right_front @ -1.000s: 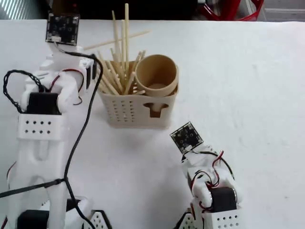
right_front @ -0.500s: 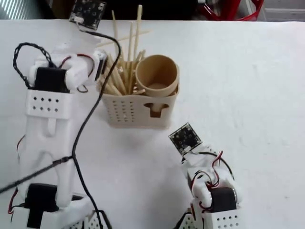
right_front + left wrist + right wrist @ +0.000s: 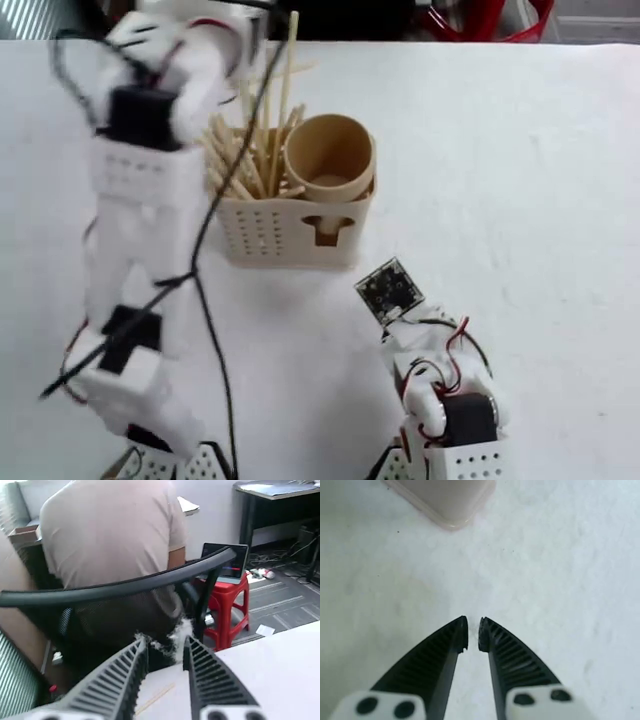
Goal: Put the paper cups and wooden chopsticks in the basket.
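Observation:
The white perforated basket (image 3: 262, 232) stands mid-table holding a tan paper cup (image 3: 329, 152) and a bundle of wooden chopsticks (image 3: 250, 150), some sticking up high. My left arm (image 3: 150, 130) is raised over the table's far left, beside the basket. Its gripper (image 3: 165, 645) is open and empty, pointing past the table's far edge. One loose chopstick (image 3: 155, 700) lies on the table below it, also seen behind the basket (image 3: 300, 68). My right gripper (image 3: 472, 634) is shut and empty, low over bare table, just short of a basket corner (image 3: 445, 502).
The right arm (image 3: 440, 390) rests at the near edge, right of the basket. Past the table's far edge are a person seated in a black mesh chair (image 3: 115, 590) and a red stool (image 3: 232, 605). The white table (image 3: 520, 180) spreads to the right.
My left arm has risen and swung toward the far edge, closer to the basket's left side. A tall chopstick now leans more to the right in the bundle. The right arm has stayed put.

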Available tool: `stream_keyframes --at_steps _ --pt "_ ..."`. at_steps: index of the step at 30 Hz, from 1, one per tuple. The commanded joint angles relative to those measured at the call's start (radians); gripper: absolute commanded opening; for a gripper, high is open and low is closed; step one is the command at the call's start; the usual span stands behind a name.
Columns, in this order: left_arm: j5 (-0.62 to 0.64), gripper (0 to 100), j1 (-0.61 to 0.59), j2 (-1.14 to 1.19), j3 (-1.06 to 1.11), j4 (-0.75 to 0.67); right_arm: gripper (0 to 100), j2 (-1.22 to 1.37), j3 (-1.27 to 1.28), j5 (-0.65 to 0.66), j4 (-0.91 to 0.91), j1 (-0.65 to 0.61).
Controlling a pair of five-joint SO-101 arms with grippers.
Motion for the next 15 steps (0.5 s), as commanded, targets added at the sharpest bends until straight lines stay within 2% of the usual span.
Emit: stream_keyframes --at_steps 1,5,7,10,13,15 --pt "-0.009 9 0.067 0.131 -0.114 -0.120 4.9 -0.007 -0.003 0.011 0.004 -0.012" --pt "-0.011 8 0.059 0.291 -0.206 -0.130 4.9 -0.007 -0.003 0.012 0.004 -0.012" --pt "-0.048 7 0.050 0.351 -0.245 -0.063 4.9 -0.007 -0.003 0.012 0.004 -0.012" --pt "-0.120 7 0.050 0.378 -0.305 0.226 4.9 -0.007 -0.003 0.012 0.004 -0.012" --pt "-0.127 7 0.047 0.366 -0.400 0.600 4.9 -0.007 -0.003 0.012 0.002 -0.012" --pt "-0.130 7 0.051 0.355 -0.494 0.795 4.9 -0.007 -0.003 0.012 0.002 -0.012"
